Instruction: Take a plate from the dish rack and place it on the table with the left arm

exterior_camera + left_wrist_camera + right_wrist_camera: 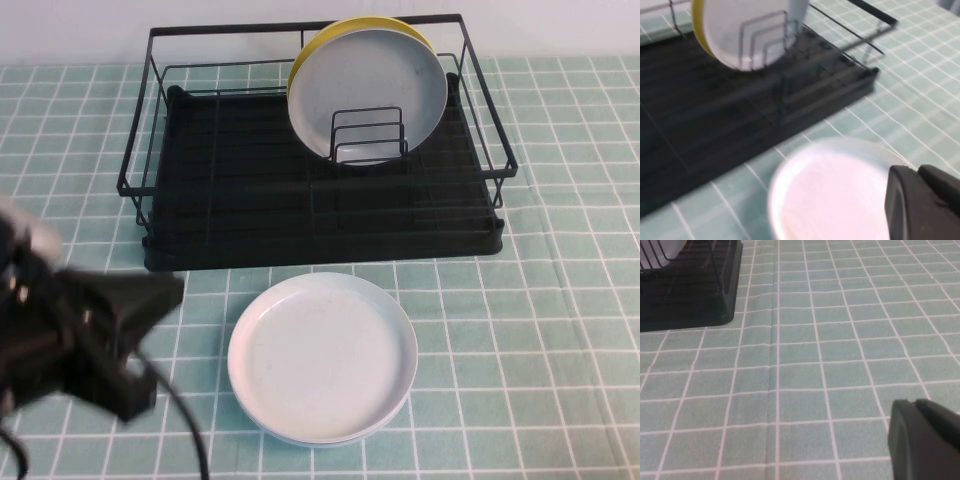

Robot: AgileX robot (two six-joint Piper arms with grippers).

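Observation:
The round white plate [322, 355] lies flat on the table [540, 300], just in front of the black dish rack [240, 180]. My left gripper [165, 295] is at the lower left, apart from the plate's left rim and holding nothing. In the left wrist view the left gripper [917, 170] has its fingers closed together beside the plate [830, 195], with the rack [700, 110] behind. My right gripper [915, 401] is shut and empty over bare cloth [815, 365]; it is out of the high view.
A grey-blue plate [365, 90] stands upright in the rack's wire dividers with a yellow plate [310, 55] behind it. The rack's corner [690, 295] shows in the right wrist view. Open cloth lies right of the plate.

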